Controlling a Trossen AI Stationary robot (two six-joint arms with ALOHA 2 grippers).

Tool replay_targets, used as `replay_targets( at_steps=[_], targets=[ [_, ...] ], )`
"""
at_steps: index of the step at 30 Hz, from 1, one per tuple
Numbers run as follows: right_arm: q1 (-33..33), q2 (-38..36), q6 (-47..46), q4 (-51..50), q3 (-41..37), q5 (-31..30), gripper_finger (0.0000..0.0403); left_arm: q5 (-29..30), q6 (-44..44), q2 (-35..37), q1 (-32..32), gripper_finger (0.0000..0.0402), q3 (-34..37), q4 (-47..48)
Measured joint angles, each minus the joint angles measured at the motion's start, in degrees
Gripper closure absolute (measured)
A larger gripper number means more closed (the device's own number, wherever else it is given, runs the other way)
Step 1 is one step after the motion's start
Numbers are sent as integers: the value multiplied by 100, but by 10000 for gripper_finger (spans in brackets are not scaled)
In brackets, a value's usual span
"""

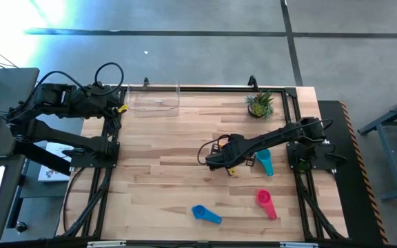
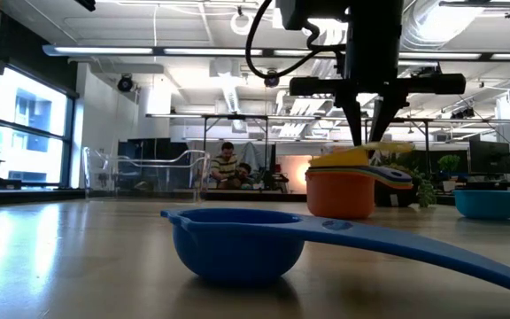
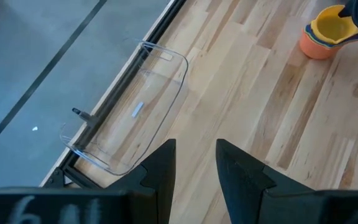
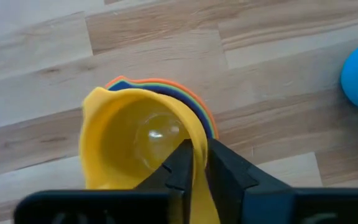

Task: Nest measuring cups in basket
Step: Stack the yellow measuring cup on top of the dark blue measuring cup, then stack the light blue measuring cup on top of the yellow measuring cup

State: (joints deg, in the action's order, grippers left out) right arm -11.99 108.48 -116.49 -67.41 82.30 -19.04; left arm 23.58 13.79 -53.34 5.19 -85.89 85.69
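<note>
The right gripper (image 4: 194, 165) is clamped on the yellow cup's (image 4: 132, 140) handle, directly above the orange cup (image 2: 342, 193). The left gripper's (image 3: 194, 163) fingers are parted, with the empty basket (image 3: 132, 112) just beyond them.

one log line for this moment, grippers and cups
right gripper: pinching yellow cup handle, seated on orange stack | left gripper: idle near empty basket | loose: blue cup, pink cup, teal cup

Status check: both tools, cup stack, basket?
Right tool pinching yellow cup handle atop orange stack. Left tool idle near empty basket. Blue, pink, teal cups loose.
</note>
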Motion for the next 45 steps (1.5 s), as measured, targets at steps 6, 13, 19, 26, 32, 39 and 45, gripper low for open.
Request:
replay_targets(
  at_steps=[6, 13, 19, 26, 32, 39, 45],
  targets=[
    [0, 0, 1, -3, 0, -1, 318, 1, -54, 0, 0, 298, 0, 0],
    [17, 0, 148, -78, 0, -38, 305, 1, -55, 0, 1, 298, 0, -1],
    [37, 1, 239, -141, 99, -70, 304, 1, -54, 0, 0, 298, 0, 0],
    [37, -14, 752, -954, 779, -262, 304, 1, -54, 0, 0, 298, 0, 0],
    [37, -17, 1330, -1689, 1392, -345, 304, -1, -56, 0, 2, 298, 0, 0],
    [33, -165, 1857, -2213, 1857, -574, 304, -1, -150, 0, 1, 298, -1, 0],
    [20, -726, 1955, -2265, 1583, -807, 304, -3, -146, 2, 0, 298, -2, 3]
  ],
)
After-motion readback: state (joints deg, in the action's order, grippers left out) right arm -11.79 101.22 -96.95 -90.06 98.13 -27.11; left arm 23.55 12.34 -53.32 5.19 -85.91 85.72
